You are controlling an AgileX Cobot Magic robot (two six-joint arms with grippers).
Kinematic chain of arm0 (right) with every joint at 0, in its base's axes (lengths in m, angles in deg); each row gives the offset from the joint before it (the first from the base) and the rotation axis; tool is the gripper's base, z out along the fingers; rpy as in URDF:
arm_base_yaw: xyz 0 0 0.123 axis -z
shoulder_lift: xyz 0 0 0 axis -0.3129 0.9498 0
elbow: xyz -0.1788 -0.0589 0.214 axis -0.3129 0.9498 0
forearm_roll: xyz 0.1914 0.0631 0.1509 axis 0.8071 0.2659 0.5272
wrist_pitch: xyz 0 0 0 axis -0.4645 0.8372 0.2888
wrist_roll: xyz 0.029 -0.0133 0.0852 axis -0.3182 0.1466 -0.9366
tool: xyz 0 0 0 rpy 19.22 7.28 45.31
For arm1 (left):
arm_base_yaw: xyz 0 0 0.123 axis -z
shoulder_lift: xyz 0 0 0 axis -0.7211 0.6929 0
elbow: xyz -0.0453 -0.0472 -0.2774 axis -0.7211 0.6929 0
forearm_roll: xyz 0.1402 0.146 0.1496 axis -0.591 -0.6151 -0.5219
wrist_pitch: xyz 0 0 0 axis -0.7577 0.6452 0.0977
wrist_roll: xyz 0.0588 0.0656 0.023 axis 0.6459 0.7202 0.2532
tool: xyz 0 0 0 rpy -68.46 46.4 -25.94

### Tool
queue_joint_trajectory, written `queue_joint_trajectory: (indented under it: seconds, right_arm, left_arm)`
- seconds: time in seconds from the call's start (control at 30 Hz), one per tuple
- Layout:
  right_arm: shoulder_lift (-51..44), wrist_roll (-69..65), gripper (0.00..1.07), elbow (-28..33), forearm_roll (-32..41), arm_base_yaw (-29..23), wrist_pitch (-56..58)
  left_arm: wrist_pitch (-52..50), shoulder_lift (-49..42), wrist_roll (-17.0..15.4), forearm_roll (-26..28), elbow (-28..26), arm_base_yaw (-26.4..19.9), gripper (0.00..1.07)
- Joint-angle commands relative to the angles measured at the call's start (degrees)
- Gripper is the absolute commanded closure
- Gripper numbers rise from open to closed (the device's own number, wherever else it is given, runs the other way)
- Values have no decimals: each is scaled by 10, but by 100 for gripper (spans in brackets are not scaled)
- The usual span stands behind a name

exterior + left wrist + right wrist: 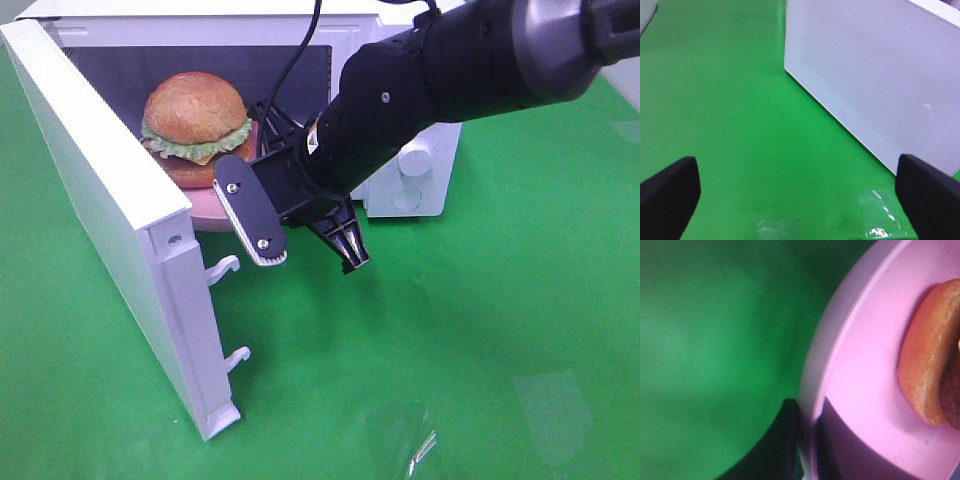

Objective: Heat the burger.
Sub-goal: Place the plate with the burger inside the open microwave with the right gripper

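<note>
The right gripper (806, 444) is closed narrow on the rim of the pink plate (865, 365), one dark finger showing under the edge. The burger (195, 125) sits on that plate just beyond the pinch, its bun close to the held rim in the right wrist view. From the hand, the burger lies to the left and back, toward the dark inside of the microwave (405, 195), which stands at the far left of the table (480, 330). Burger and plate are both round, so no long axis matters; what counts is how deep they sit. The burger is at the mouth of the microwave, while the held rim appears to hang out over green table. Whether the plate rests on the microwave floor I cannot tell. The door (110, 190) stands open toward the table's near edge, left of the right arm (450, 60). The left gripper (799, 196) is spread wide and empty over the table on the door's outer side, out of the high view. The right hand is the nearer one and probably needs to push further in before letting go.
</note>
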Motion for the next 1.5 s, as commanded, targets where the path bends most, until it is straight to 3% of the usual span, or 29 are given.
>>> queue_joint_trajectory:
  seconds: [0.03, 0.27, 0.5, 1.1, 1.5]
  right_arm:
    - [2, -16, 107, -26, 2, 8, -25]
    - [19, -29, 107, -58, -3, 14, -21]
    - [44, -105, 107, -112, -65, 22, -9]
    - [132, -213, 107, -231, -129, 34, 36]
    - [173, -218, 107, -290, -151, 34, 58]
  left_arm:
    - [-2, 0, 1, 6, 1, 1, 9]
    - [-2, 0, 1, 6, 1, 1, 9]
    - [-2, 0, 1, 6, 1, 1, 9]
    - [-2, 0, 1, 6, 1, 1, 9]
    - [-2, 0, 1, 6, 1, 1, 9]
